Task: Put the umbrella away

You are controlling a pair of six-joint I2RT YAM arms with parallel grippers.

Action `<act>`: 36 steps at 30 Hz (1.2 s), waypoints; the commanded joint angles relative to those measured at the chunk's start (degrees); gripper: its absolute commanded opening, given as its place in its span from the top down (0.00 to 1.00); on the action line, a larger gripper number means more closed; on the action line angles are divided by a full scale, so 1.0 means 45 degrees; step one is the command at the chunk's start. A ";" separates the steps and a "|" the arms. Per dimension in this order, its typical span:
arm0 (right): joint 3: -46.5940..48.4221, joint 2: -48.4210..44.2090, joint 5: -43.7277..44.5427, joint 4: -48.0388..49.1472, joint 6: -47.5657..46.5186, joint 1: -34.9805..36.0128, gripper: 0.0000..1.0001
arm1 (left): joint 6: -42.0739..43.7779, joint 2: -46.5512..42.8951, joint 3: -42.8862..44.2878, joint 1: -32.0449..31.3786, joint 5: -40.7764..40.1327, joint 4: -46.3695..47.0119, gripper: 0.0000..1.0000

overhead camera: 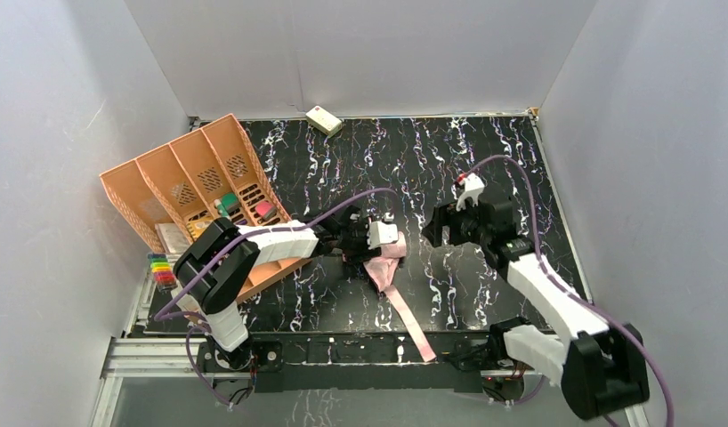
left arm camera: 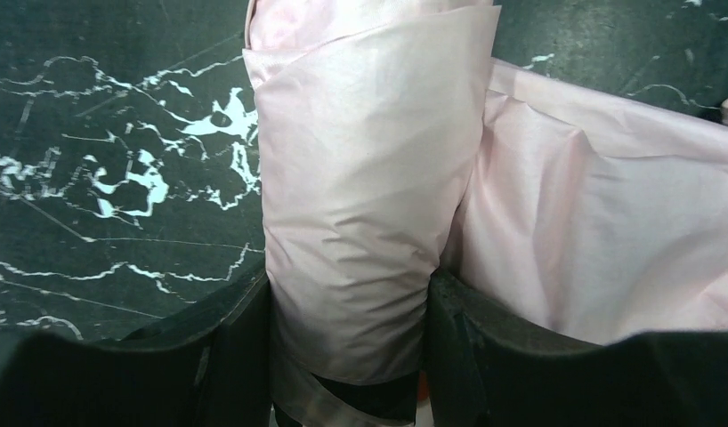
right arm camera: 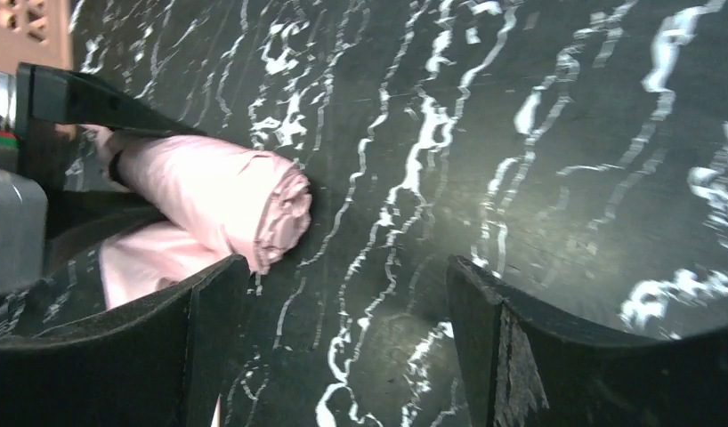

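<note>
The umbrella [overhead camera: 384, 263] lies mid-table on the black marbled top, rolled into a shiny pink bundle, with a long pink strap [overhead camera: 416, 329] trailing toward the near edge. My left gripper [overhead camera: 378, 235] is shut on it. In the left wrist view the rolled pink bundle [left arm camera: 356, 205] fills the gap between both black fingers [left arm camera: 222, 356], and loose pink fabric [left arm camera: 610, 222] spreads to the right. My right gripper [overhead camera: 437, 229] hovers just right of the roll, open. In its wrist view, only bare tabletop lies between its jaws [right arm camera: 343, 294], and the roll's end [right arm camera: 227, 191] sits off its left finger.
An orange slotted organiser [overhead camera: 196, 173] with small items leans at the left. Coloured markers [overhead camera: 162, 269] lie beside it. A small cream box [overhead camera: 323, 118] rests by the back wall. White walls enclose the table on three sides.
</note>
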 commanded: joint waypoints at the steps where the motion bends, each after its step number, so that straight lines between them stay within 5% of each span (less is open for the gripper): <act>1: 0.2516 0.3325 -0.4231 0.0531 -0.0753 -0.0443 0.10 | 0.0928 0.0095 -0.0887 -0.0702 -0.2698 0.0589 1.00; 20: 0.7317 0.9560 -0.8108 -0.3675 -0.7413 0.0175 0.04 | 0.1974 0.0199 -0.2713 -0.2003 -0.5019 0.3190 1.00; 36: 0.8432 1.1626 -0.6849 -0.6557 -0.9374 0.1566 0.12 | 0.2334 0.0113 -0.2997 -0.2119 -0.5183 0.3381 1.00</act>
